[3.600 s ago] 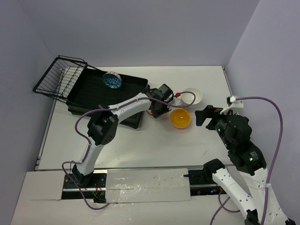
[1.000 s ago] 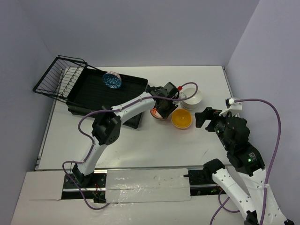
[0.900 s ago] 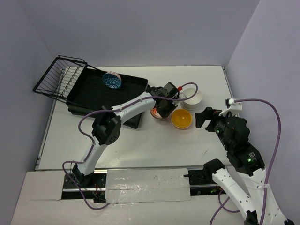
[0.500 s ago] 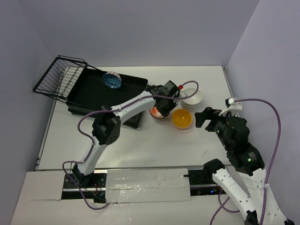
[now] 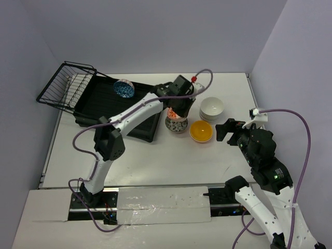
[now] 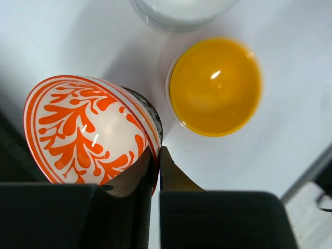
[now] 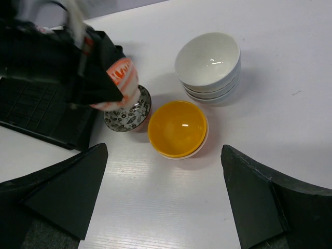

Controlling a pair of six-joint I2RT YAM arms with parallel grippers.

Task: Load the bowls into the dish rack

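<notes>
Left gripper (image 6: 155, 155): jaws pressed together on the rim of a round white bowl with an orange leaf pattern (image 6: 88, 129), pinching its wall between the two fingers.
Orange-patterned bowl: tilted on edge in the grip, held clear of the white table (image 5: 155, 155), just above a grey-patterned bowl (image 7: 127, 116) and beside the rack's right end.
Grey-patterned bowl: upright on the table, close to the rack.
Glossy yellow bowl (image 7: 177, 128): upright on the table, just right of the grey one; a pale rim shows under it, possibly a second bowl.
Plain white bowls (image 7: 207, 59): three nested in one stack, beyond the yellow bowl.
Blue-patterned bowl (image 5: 124, 88): stands on edge inside the rack.
Black rectangular dish rack (image 5: 98, 104): far left of the table, with a black wire basket (image 5: 59, 91) at its left end.
Right gripper (image 7: 166, 207): fingers spread wide, holding nothing, near the yellow bowl.
</notes>
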